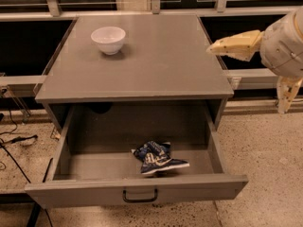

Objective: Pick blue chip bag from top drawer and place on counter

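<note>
The blue chip bag [155, 158] lies crumpled on the floor of the open top drawer [137, 191], right of centre near the front panel. The counter [156, 65] is the grey cabinet top above the drawer. My gripper [246, 79] is at the right edge of the view, beside the counter's right side and well above the drawer. It is open and empty: one cream finger [234, 45] points left over the counter's right edge, the other [285, 94] hangs down further right.
A white bowl [108, 39] stands on the counter at the back left. A window rail [151, 14] runs behind the cabinet. Cables [14, 143] lie on the speckled floor at the left. The drawer's dark handle [140, 196] is at the front middle.
</note>
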`<state>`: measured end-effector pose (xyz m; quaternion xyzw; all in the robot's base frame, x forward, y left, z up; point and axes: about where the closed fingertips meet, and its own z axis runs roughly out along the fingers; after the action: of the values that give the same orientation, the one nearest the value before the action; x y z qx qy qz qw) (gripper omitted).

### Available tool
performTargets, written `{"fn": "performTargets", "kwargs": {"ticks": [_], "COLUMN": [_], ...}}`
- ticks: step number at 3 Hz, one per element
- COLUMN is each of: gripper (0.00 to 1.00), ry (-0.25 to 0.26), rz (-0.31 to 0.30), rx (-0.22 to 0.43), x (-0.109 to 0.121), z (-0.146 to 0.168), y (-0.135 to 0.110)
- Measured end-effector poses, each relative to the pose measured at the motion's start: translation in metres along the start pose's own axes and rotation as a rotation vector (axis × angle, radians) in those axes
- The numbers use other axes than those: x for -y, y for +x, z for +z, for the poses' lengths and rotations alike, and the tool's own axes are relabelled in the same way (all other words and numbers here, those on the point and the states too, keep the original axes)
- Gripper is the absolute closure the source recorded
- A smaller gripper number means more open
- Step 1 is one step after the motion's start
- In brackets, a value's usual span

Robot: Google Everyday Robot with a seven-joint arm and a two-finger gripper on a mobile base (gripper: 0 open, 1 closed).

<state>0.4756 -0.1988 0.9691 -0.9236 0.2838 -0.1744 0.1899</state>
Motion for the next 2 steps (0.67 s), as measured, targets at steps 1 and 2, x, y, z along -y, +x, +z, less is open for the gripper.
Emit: {"fn": "performTargets", "kwargs": {"ticks": [1, 2], "gripper": [0.0, 0.0], "ry": [0.002, 0.002], "rz": [-0.084, -0.112], "rx": [-0.004, 0.01], "x": [0.0012, 0.0043], "z": [-0.0025, 0.0004], "y": [-0.0009, -0.0035]}}
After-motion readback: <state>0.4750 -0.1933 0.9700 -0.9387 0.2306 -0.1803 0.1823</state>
